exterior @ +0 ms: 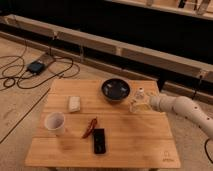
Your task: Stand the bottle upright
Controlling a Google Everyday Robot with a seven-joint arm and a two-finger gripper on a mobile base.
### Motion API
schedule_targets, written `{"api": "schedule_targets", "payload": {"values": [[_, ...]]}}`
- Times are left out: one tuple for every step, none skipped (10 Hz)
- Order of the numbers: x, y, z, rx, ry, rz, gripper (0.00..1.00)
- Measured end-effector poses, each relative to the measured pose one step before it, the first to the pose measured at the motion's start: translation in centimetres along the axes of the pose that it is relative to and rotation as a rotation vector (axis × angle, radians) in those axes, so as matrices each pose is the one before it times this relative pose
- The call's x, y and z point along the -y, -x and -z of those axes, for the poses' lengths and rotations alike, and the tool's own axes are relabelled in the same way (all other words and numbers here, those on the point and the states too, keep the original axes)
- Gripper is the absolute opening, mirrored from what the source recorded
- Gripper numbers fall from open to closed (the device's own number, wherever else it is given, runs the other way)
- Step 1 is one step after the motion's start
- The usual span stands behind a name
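Wooden table (120, 145) is holding a dark bowl (115, 90). At its three o'clock, the gripper (138, 103) is sitting by the bottle (141, 93). I cannot tell how its jaws are standing.

wooden table (125, 142), pale matt planks with visible grain. dark bowl (116, 90), glossy, looks glazed. white mug (55, 123), smooth, ceramic-looking. white block (74, 103), matt. black flat device (99, 141), slight sheen. red item (90, 128), shiny. bottle (140, 94), whitish translucent plastic, beside the gripper (137, 104), pale smooth plastic. floor (20, 107), rough matt concrete.
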Motion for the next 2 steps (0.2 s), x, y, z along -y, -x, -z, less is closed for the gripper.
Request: {"api": "schedule_targets", "payload": {"values": [[-0.007, -0.007, -0.009, 0.00013, 0.0, 0.00025, 0.68], [0.071, -0.001, -0.059, 0.00035, -0.00154, 0.00046, 0.68]]}}
